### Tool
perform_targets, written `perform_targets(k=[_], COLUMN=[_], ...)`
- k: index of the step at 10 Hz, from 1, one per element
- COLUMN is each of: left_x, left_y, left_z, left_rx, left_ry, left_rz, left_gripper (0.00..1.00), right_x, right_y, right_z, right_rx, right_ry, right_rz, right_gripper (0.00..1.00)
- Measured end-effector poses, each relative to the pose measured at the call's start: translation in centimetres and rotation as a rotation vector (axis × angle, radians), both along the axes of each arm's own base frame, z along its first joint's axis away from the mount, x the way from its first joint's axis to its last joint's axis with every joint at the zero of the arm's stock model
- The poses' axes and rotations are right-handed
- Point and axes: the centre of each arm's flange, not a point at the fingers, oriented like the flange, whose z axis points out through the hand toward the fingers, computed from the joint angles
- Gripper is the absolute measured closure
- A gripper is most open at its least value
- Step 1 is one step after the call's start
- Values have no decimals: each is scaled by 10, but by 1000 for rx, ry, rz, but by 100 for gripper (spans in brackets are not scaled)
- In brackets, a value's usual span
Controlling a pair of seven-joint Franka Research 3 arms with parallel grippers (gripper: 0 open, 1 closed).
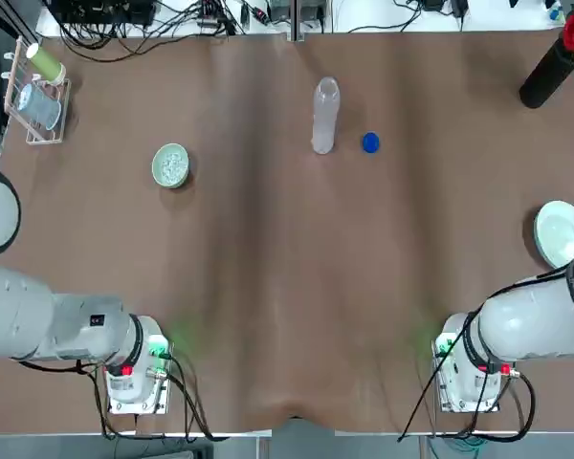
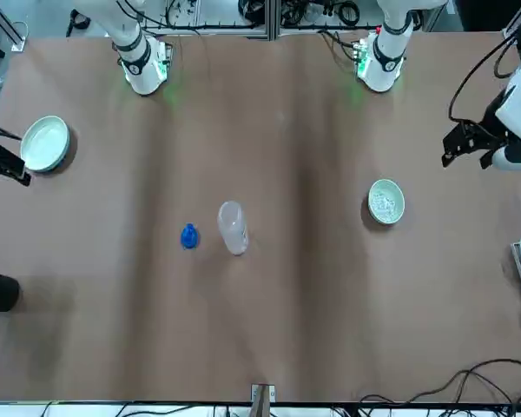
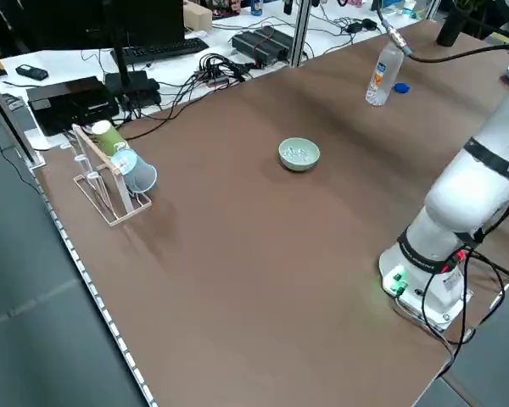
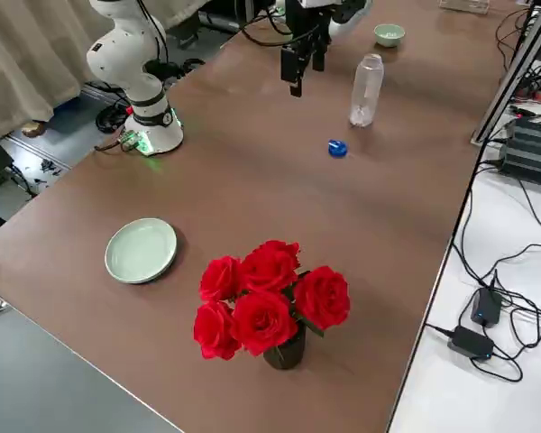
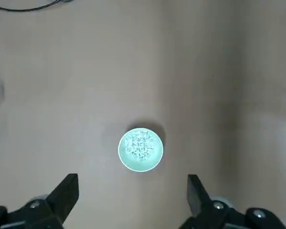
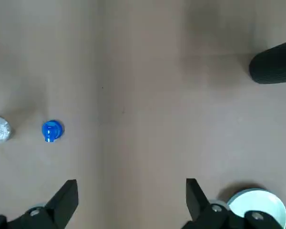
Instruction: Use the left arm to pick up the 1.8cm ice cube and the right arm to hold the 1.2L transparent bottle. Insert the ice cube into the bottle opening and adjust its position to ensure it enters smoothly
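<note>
On the left of the top view, a rack (image 1: pixel 36 96) with 2 cups stood at the far corner of the surface (image 1: pixel 268 287). The left gripper (image 5: pixel 133 200) hung high over the left side with its jaws spread wide and nothing between them. Its wrist view looked straight down on the small green bowl (image 1: pixel 171 164), which held the ice cubes (image 5: pixel 140 144) in a loose pile.

Right of the bowl, near the far middle, the transparent bottle (image 1: pixel 325 116) stood upright with its neck bare, and its blue cap (image 1: pixel 370 142) lay just beside it. Whether any cube already sat inside the bottle could not be told.

At the right edge, the right gripper (image 6: pixel 132 202) hovered near a pale plate (image 1: pixel 561 232), its jaws also wide and holding nothing. A dark vase (image 1: pixel 553 69) of red roses stood at the far right corner.

For a clean pick, the left jaws should come down centred on 1 cube near the top of the pile and close gently, since ice is likely to be slippery. The right jaws would do best to hold the bottle at mid-body, keeping it upright.
</note>
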Motion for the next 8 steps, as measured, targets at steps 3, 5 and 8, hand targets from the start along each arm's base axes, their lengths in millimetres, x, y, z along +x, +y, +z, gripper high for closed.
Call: perform_targets(k=[3,5,8], left_x=[0,2,6], left_y=[2,-3,-6], left_z=[-1,-6,-14], left_rx=[0,0,5], left_ry=[6,17,32], left_rz=[4,-5,-11], left_gripper=[0,0,0], right_x=[0,0,1], right_y=[0,0,3], right_z=[0,0,1], right_rx=[0,1,1], right_ry=[0,1,-3], right_rz=[-9,-21,-20], right_gripper=[0,0,0])
